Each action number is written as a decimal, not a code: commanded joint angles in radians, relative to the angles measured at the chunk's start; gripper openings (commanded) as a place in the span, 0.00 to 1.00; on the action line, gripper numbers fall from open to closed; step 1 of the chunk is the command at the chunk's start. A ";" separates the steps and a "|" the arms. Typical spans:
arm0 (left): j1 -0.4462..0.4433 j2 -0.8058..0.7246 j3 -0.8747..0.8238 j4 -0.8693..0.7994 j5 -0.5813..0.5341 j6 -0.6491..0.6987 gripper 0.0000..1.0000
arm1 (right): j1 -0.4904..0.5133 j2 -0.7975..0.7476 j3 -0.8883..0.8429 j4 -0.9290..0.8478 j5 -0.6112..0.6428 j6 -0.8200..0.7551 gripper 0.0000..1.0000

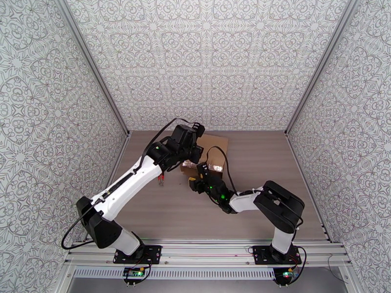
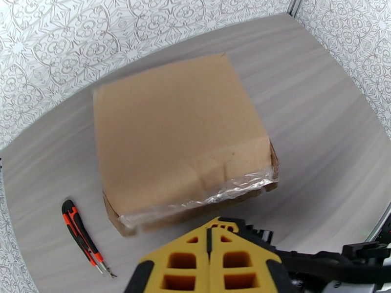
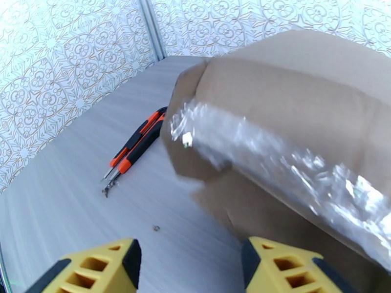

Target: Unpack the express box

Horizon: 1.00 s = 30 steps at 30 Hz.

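Before closed left pincer (image 2: 211, 236) and parted, empty right pincer (image 3: 190, 252) sits the express box (image 2: 178, 135).

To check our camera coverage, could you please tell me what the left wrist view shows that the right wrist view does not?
Left wrist alone of the two: the whole flat top of the small brown cardboard box, and the left end effector, yellow fingers shut together. Right wrist alone of the two: the empty gap between the right end effector's parted fingers, and a tiny dark speck on the grey wood-grain table. Both: the box, its crinkled clear tape, the orange-and-black utility knife and the table.
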 commanded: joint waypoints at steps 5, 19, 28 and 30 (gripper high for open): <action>0.096 -0.059 -0.126 -0.021 0.073 0.356 0.57 | 0.002 -0.149 -0.074 -0.120 0.058 -0.021 0.65; 0.118 -0.106 -0.695 0.721 -0.113 1.099 0.99 | -0.044 -0.345 -0.006 -0.522 0.088 0.052 0.74; 0.111 0.074 -0.714 1.019 -0.146 1.323 0.99 | -0.073 -0.444 0.014 -0.645 0.143 0.040 0.75; 0.106 0.111 -0.724 1.099 -0.165 1.371 0.99 | -0.076 -0.464 0.011 -0.664 0.159 0.037 0.76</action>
